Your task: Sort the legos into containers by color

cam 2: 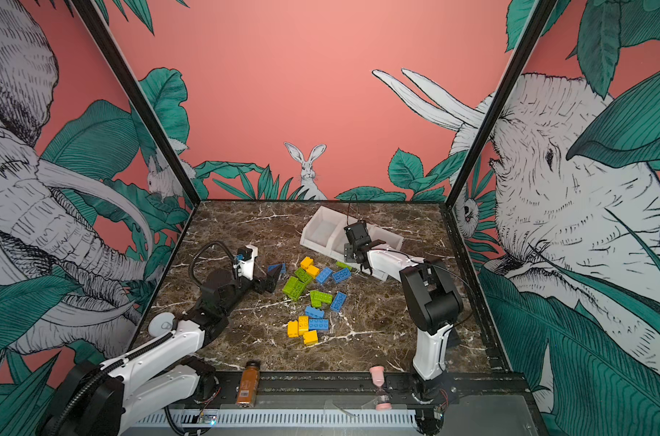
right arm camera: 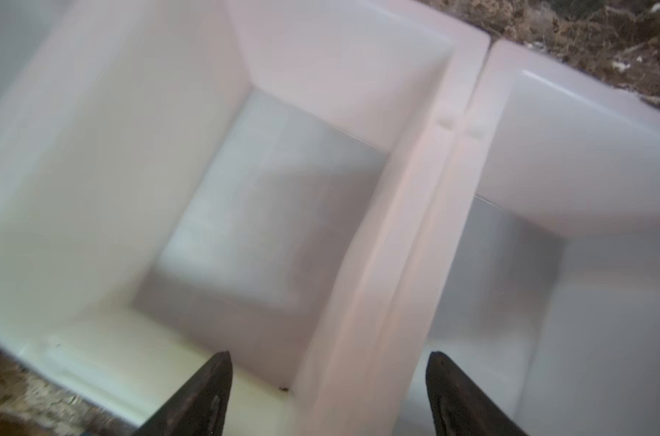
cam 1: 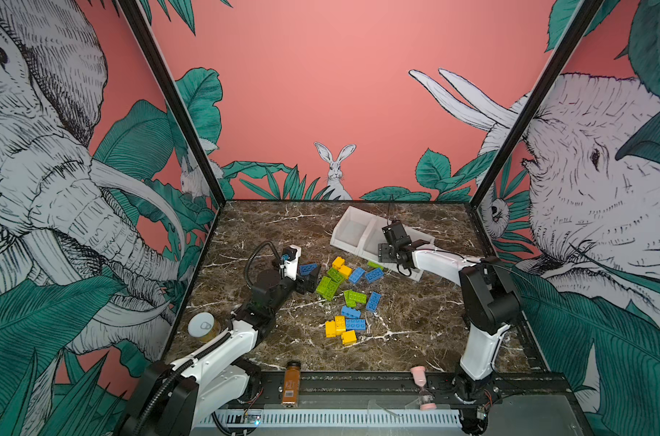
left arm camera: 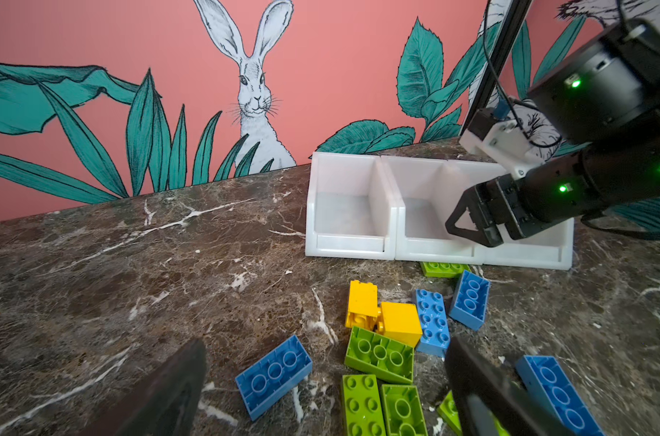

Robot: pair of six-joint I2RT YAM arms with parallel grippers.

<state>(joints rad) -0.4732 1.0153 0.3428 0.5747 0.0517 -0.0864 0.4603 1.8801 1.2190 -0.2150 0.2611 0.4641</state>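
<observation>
Yellow, lime green and blue legos (cam 1: 349, 298) lie scattered on the marble table in both top views (cam 2: 313, 298). The three joined white containers (cam 1: 343, 222) stand at the back, and the bins I can see into hold nothing. My left gripper (cam 1: 309, 277) hovers high at the pile's left edge, open. In the left wrist view a blue lego (left arm camera: 273, 377) lies between its spread fingers (left arm camera: 170, 392), untouched. My right gripper (cam 1: 396, 253) hovers over the containers (right arm camera: 449, 113), open and empty (right arm camera: 330, 356), with its fingers on either side of the wall between two bins.
A green lego (left arm camera: 443, 268) lies against the containers' front lip. A round white-lidded tin (cam 1: 204, 326) stands front left by the left arm. An amber bottle (cam 1: 291, 383) and a pink hourglass (cam 1: 423, 389) rest on the front rail. Patterned walls close three sides.
</observation>
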